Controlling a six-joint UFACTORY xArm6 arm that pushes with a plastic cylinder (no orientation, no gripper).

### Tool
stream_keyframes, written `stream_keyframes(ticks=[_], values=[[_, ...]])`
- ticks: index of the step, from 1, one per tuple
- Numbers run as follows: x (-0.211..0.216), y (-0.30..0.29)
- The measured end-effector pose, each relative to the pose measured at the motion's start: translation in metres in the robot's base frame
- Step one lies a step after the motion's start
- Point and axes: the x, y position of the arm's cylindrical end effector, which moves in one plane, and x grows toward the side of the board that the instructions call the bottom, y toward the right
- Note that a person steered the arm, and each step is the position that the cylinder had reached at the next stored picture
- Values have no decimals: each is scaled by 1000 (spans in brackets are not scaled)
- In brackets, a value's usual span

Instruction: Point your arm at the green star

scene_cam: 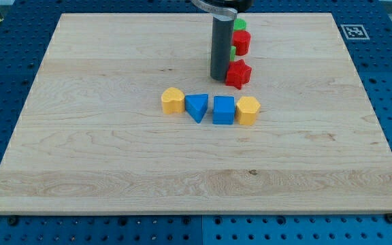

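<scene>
No claw on this arm, so there's nothing to open or close, just a rod with my tip (pixel 221 79) near the table's (pixel 80 136) middle.

My guess is the green star (pixel 233 52) is that sliver just beside the rod, mostly hidden. It could equally be the other green block (pixel 239 24) behind the red cylinder (pixel 242 43), can't tell. It looks like light, hard plastic that would slide easily on the wood. There's no grabbing it, only nudging a flat side, and catching a point would probably spin it. My tip sits just beside the red star (pixel 238 73).
</scene>
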Motion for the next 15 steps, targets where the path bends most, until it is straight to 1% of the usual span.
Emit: stream_keyframes(ticks=[1, 2, 3, 7, 9, 10, 11, 12, 13, 15], values=[[-3, -38], [-27, -57], [-40, -52], [-40, -50], [-48, -50], [-46, -50], [-28, -49], [-28, -48], [-28, -76], [-59, -79]])
